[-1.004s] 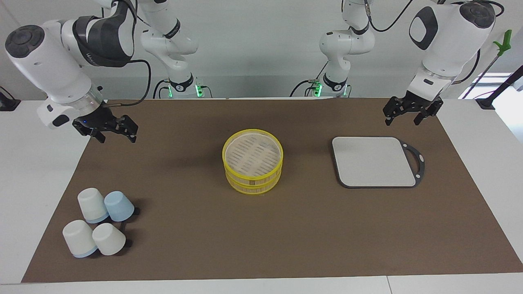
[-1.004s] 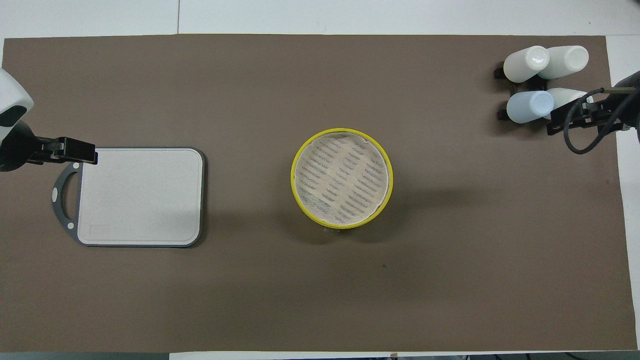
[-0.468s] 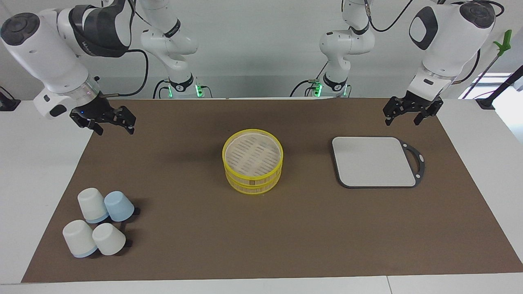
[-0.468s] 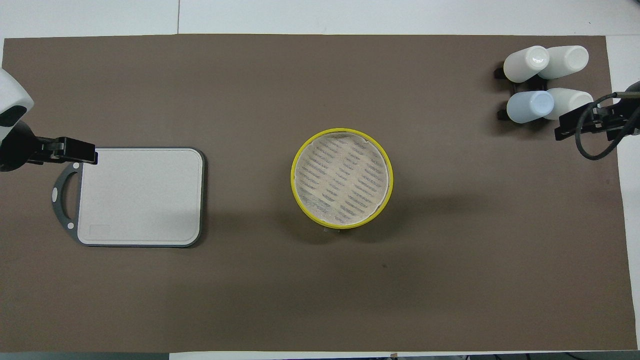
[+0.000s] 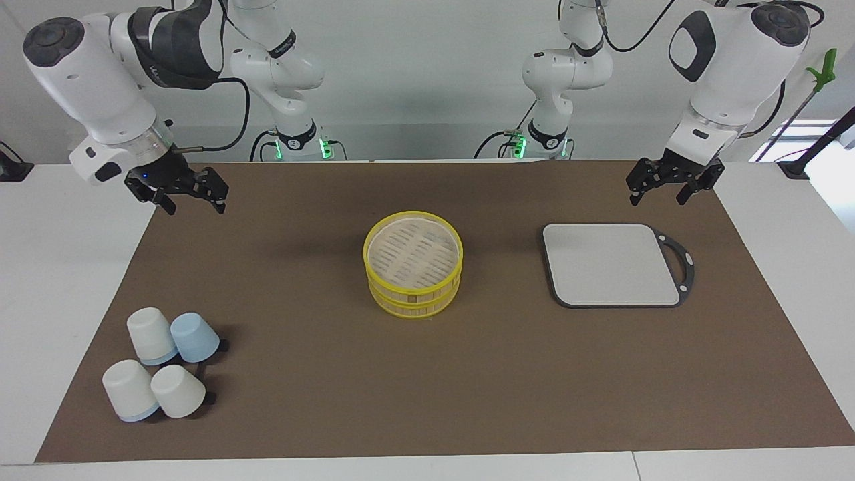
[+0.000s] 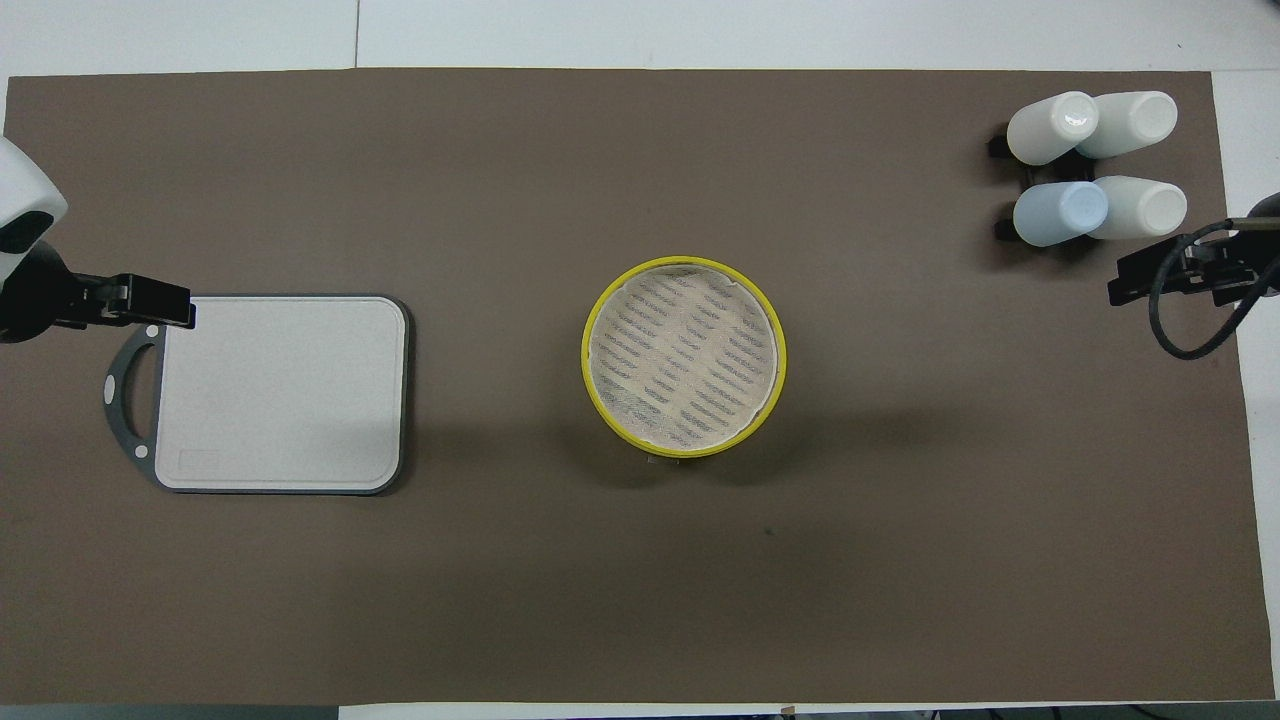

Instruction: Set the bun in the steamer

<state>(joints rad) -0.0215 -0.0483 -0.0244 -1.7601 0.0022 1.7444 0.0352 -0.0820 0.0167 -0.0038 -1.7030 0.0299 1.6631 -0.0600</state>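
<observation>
The steamer (image 5: 413,264) stands in the middle of the brown mat, two stacked tiers with yellow rims; its top slatted floor (image 6: 684,357) is bare. No bun shows in either view. My right gripper (image 5: 197,208) hangs open and empty above the mat's edge at the right arm's end; it also shows in the overhead view (image 6: 1175,278). My left gripper (image 5: 658,198) hangs open and empty above the mat's edge next to the grey tray, and the left arm waits there.
A grey tray with a black handle (image 5: 611,264) lies bare toward the left arm's end, also in the overhead view (image 6: 280,390). Several upturned pale and blue cups (image 5: 163,364) cluster at the right arm's end, farther from the robots.
My right gripper has drawn back from over the cups toward its own base. The left arm, steamer, tray and cups have not moved.
</observation>
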